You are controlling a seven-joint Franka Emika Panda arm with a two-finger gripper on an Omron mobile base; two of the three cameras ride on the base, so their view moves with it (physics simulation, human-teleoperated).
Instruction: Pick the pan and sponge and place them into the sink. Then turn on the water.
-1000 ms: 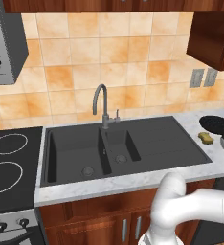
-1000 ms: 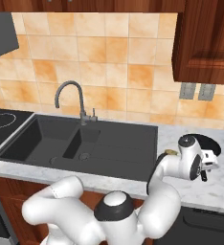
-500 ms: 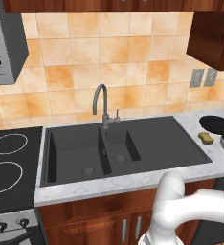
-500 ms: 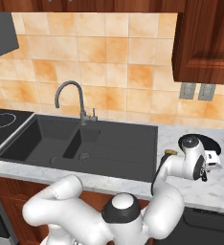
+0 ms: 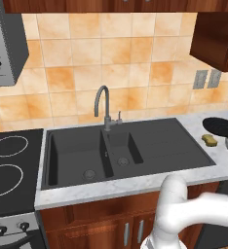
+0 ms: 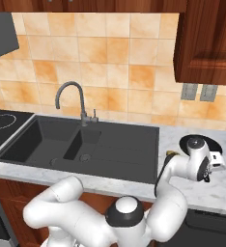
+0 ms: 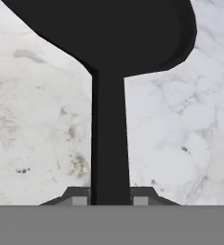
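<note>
Item, surface: white marbled countertop (image 7: 181,143) right of the sink (image 5: 155,141), seen close under the hand. Item, gripper (image 7: 110,198): over the last second I have watched the hand edge a little further from the sink and settle low over the counter. Its two tips now straddle the pan's handle, one close against each side. I cannot tell whether they are already pressing on it. Item, pan (image 7: 109,28): black, flat on the counter well right of the sink, bowl on the far side of the handle from my tips; not lifted. My reading is that the approach is done and the closing squeeze is the step in hand, with the carry to the sink yet to come. Item, sponge (image 5: 209,140): yellow-tan block on the counter between pan and sink, just beside the sink's right rim, untouched. Item, sink: both basins bare, drainboard on the pan side. Item, faucet (image 5: 102,104): grey gooseneck behind the basins, no stream falling. Item, stovetop (image 5: 9,165): black, ring-marked, left of the sink. Item, backsplash (image 5: 125,53): orange-tan tile behind the sink, with outlets (image 5: 207,79) toward its right. Item, cabinets (image 6: 206,38): dark wood above.
</note>
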